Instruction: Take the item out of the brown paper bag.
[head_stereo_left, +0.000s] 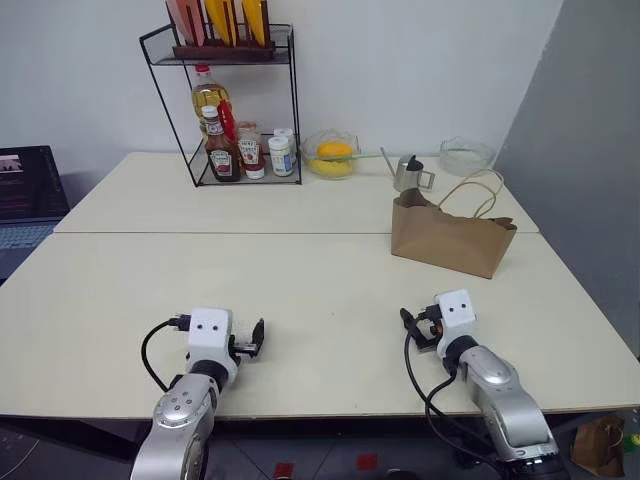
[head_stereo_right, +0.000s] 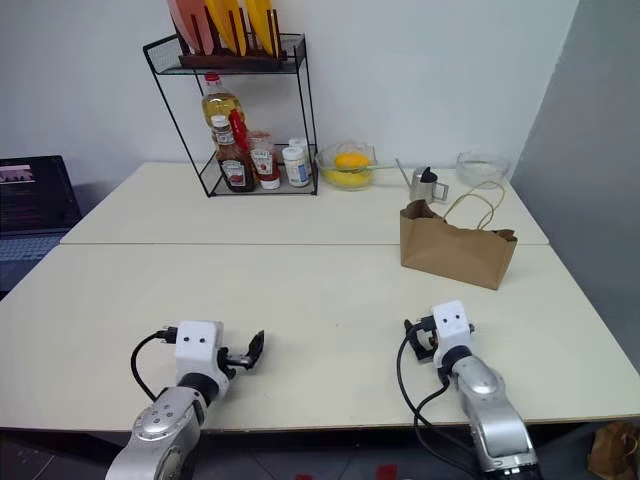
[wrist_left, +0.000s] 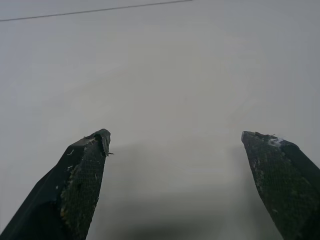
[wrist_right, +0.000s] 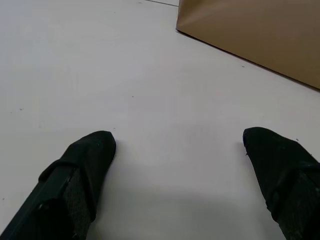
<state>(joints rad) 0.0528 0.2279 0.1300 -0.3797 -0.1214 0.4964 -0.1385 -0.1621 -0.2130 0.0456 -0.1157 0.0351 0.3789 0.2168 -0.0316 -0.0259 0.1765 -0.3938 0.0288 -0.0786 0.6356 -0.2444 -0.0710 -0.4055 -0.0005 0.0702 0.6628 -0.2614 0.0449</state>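
Setting: pale worktop (head_stereo_left: 300, 290) of two slabs joined by a seam, against a white wall, grey partition along the right side.
Brown paper bag (head_stereo_left: 452, 236): upright near the right edge, just on the near side of the seam, rim creased, pale cord handles (head_stereo_left: 478, 190) looped above the mouth.
Item: hidden; presumably inside the bag, nothing of it visible over the rim.
Far edge: black wire rack (head_stereo_left: 228, 110) with ketchup bottles (head_stereo_left: 222, 150), a tall yellow oil bottle (head_stereo_left: 208, 98) and small jars; glass bowl of yellow fruit (head_stereo_left: 332, 156); small metal pitcher (head_stereo_left: 409, 174) just behind the bag; empty glass bowl (head_stereo_left: 466, 155) toward the far right corner.
Left side: laptop (head_stereo_left: 28, 195) on a lower surface beside the left edge.
Left tool (wrist_left: 175, 150): fingers spread wide apart, empty, low over bare worktop near the near edge, well apart from the bag.
Right tool (wrist_right: 179, 150): fingers spread wide apart, empty, near the near edge; bag's lower side wall ahead of it, not touching.
Progress: nothing done as far as can be judged; bag untouched, item not out.
Remaining: reach to the bag, steady or open the mouth, get a tool inside, clamp the item, lift it clear of the rim.
Likely arm: right, being nearer the bag.
Risk: light bag sliding or tipping when entered.
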